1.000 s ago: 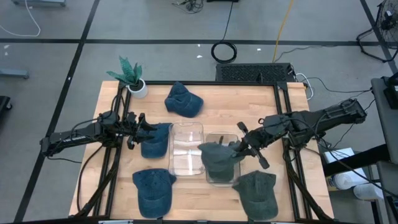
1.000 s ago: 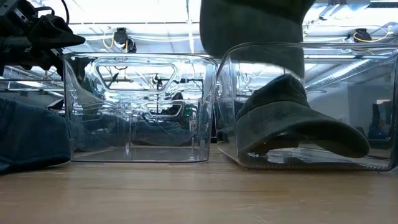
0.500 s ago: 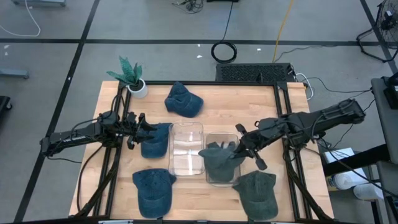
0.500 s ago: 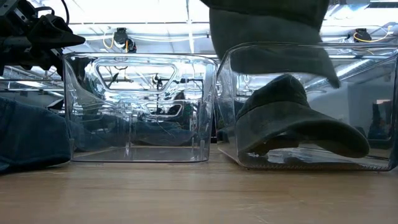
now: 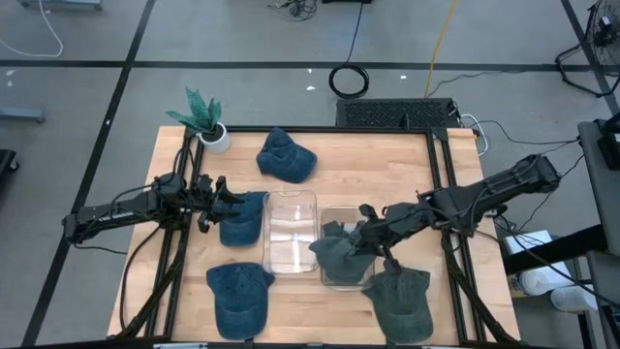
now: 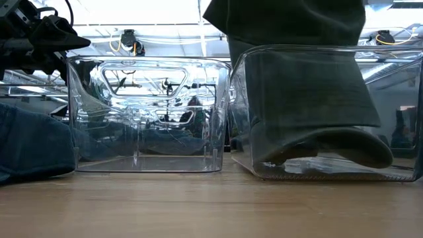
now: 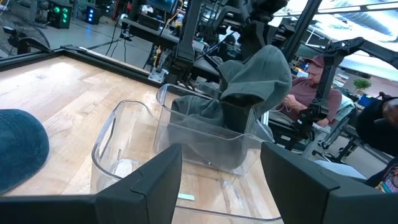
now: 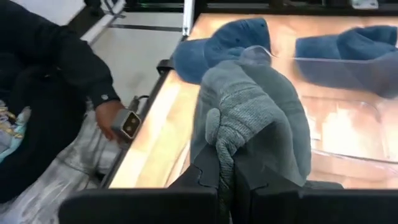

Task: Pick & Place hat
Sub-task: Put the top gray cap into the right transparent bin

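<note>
My right gripper (image 5: pixel 365 233) is shut on a grey-green hat (image 5: pixel 339 254) over the right clear bin (image 5: pixel 329 281). In the low view this hat (image 6: pixel 297 86) hangs down inside the bin (image 6: pixel 241 112), onto a second grey-green hat (image 6: pixel 344 147) lying on the bin floor. My left gripper (image 5: pixel 219 202) is open and waits at the table's left, beside a blue hat (image 5: pixel 242 217). Its wrist view shows the fingers apart (image 7: pixel 221 171), facing the empty left bin (image 7: pixel 134 158). My right gripper pinches a bunched fold of the grey-green hat's crown (image 8: pixel 222 140) between its two fingers. They come from the table's right, slanting down. The hat hangs slack below the fingers, with its lower part inside the right bin.
The left clear bin (image 5: pixel 289 231) stands beside the right one. Blue hats lie at the far middle (image 5: pixel 286 155) and near left (image 5: pixel 237 296). A third grey-green hat (image 5: pixel 399 299) lies near right. A potted plant (image 5: pixel 205 121) stands at the far left corner. A person's hand (image 8: pixel 109 115) shows beyond the table.
My right gripper has moved down and a little toward the table's left, still shut. The grey-green hat has sunk from above the right bin's rim into the bin, and its lower edge now reaches the hat lying there.
</note>
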You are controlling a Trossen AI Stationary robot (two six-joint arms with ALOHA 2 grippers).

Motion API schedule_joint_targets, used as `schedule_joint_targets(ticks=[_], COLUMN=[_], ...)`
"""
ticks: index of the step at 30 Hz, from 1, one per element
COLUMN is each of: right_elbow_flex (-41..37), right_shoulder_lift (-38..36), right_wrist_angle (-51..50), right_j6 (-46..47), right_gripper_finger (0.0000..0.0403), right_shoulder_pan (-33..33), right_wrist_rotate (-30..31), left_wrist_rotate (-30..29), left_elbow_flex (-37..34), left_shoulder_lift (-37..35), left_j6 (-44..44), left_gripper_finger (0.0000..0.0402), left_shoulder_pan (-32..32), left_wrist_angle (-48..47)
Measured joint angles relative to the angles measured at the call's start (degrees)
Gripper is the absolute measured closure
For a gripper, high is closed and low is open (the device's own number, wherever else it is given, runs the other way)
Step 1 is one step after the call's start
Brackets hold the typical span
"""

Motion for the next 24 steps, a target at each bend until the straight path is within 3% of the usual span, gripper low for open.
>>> schedule_joint_targets(ticks=[9, 24], right_elbow_flex=[0.0, 0.0], right_shoulder_lift=[0.6, 0.6], right_wrist_angle=[-1.3, -5.6], right_j6=[1.1, 1.4], right_gripper_finger=[0.0403, 0.0403], right_shoulder_pan=[1.0, 0.7], right_wrist_rotate=[4.4, 5.2], left_wrist_rotate=[0.0, 0.0], left_elbow_flex=[0.0, 0.0], left_shoulder_lift=[0.0, 0.0], left_j6=[0.0, 0.0], left_gripper_finger=[0.0174, 0.0174], left_shoulder_pan=[0.0, 0.0], left_wrist_angle=[0.0, 0.0])
